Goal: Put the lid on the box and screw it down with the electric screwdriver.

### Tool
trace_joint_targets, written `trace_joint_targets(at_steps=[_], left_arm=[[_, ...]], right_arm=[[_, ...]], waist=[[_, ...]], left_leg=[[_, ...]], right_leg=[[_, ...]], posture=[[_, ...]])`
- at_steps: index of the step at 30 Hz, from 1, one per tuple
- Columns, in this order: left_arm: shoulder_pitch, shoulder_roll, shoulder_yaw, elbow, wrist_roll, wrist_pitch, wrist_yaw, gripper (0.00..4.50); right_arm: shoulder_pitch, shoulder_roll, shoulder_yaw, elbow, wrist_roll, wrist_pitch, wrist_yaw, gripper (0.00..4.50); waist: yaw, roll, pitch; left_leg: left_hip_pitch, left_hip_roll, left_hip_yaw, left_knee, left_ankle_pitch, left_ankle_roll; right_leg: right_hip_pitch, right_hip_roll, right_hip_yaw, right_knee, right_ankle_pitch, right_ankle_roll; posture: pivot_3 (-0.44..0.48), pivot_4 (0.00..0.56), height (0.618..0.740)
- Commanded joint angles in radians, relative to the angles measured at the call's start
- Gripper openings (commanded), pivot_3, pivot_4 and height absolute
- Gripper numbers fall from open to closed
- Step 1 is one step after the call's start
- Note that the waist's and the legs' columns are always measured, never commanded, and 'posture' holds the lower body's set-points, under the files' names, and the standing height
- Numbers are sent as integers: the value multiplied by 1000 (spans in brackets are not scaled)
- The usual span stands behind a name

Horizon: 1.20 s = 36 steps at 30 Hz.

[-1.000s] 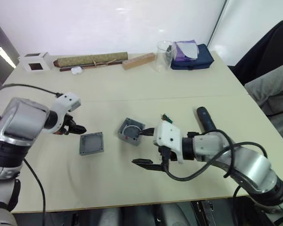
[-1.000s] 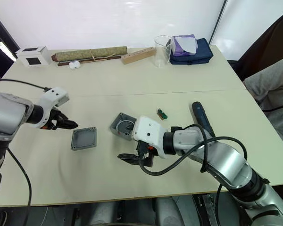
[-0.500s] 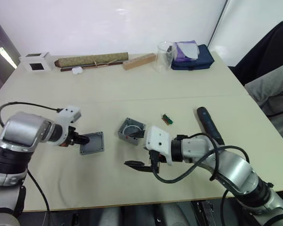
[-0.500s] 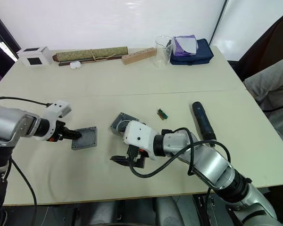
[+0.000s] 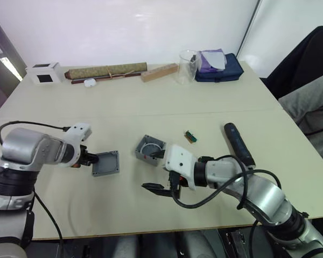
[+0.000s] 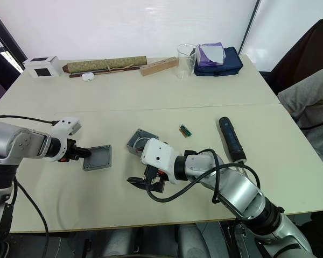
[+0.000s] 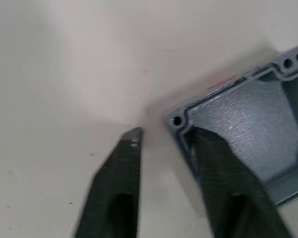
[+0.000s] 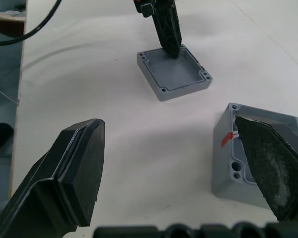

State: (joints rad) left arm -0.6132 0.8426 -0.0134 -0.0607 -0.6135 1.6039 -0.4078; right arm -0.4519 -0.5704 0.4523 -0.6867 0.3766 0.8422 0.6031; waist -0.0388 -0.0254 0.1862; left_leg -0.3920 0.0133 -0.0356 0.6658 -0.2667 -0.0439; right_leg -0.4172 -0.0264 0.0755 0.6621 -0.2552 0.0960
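Left wrist view shows the left gripper (image 7: 164,134) at the corner of the lid (image 7: 248,129), its jaws parted: one finger (image 7: 216,163) lies over the lid's recessed inside at the rim, the other rests on the bare table (image 7: 64,74) just outside that corner, so the rim wall sits between them without being clamped. From the head views the lid lies recess-up on the left half of the table, and the box (image 5: 149,150) stands a short way to its right, open side up with a white ring inside and a red mark on its near wall. The right gripper (image 5: 160,171) hangs low just in front of the box with its jaws spread wide; in the right wrist view one finger (image 8: 268,163) is beside the box's open corner and the other is well apart over bare table. The electric screwdriver (image 5: 238,144) lies flat on the right side, apart from both grippers, with a small green part (image 5: 190,136) between it and the box. Along the far edge sit a white cube (image 5: 43,73), an olive rolled bundle (image 5: 106,70), a wooden block (image 5: 159,71), a clear beaker (image 5: 187,65) and a dark blue pouch (image 5: 220,69).
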Motion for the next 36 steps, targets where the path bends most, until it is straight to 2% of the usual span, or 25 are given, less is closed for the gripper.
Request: trace_joint_targets(at_steps=[1,6,9,13,17,21,25,28,33,36], left_arm=[[45,-19,-12,20,-80,10,69,89],[62,-47,14,22,-159,10,168,89],[47,-83,67,32,-173,10,215,89],[-39,-71,134,66,-105,-47,159,89],[-101,-18,109,92,-35,-327,6,89],[-127,-42,118,94,17,-506,-62,89],[-182,-151,158,75,44,-689,-45,89],[-210,-286,130,34,77,-813,2,89],[-217,-374,104,17,99,-852,1,89],[-220,-395,96,22,105,-852,-9,89]], right_arm=[[-18,3,-39,-35,3,4,5,4500],[-20,-9,-72,-35,14,15,20,4500],[-18,16,-161,-33,82,48,26,4500],[-43,72,-321,-6,228,120,19,4500],[-120,129,-392,97,279,164,-22,4500],[-189,198,-436,193,305,191,-78,4500],[-299,289,-445,392,229,162,-192,4500],[-390,409,-525,562,269,220,-288,4500],[-412,454,-572,592,299,280,-325,4500],[-410,465,-587,588,306,292,-343,4500]], waist=[[0,1,-1],[1,4,-2],[4,5,-3],[18,4,-3],[19,0,0],[19,0,0],[19,0,0],[21,0,0],[20,0,0],[16,0,0]], left_leg=[[1,0,0,0,0,0],[3,0,0,0,0,0],[4,-1,-1,0,0,0],[5,-1,-1,0,0,0],[3,-1,-1,0,0,0],[0,0,1,-3,0,-1],[-3,0,2,-4,0,-1],[-9,0,2,-4,1,-2],[-17,0,2,-3,1,-3],[-17,0,2,-3,1,-3]], right_leg=[[1,0,0,0,0,0],[4,0,0,-1,0,0],[6,-1,0,-2,-1,1],[7,0,0,-3,-1,1],[5,0,-1,-5,-2,-1],[2,-1,0,-8,0,0],[-1,-1,0,-9,0,1],[-8,-1,0,-8,1,0],[-15,-2,0,-7,4,0],[-15,-2,0,-8,4,0]], posture=[[0,150,740],[0,150,740],[0,150,740],[0,150,740],[0,150,740],[0,150,740],[0,150,740],[0,150,740],[0,150,740],[0,150,740]])
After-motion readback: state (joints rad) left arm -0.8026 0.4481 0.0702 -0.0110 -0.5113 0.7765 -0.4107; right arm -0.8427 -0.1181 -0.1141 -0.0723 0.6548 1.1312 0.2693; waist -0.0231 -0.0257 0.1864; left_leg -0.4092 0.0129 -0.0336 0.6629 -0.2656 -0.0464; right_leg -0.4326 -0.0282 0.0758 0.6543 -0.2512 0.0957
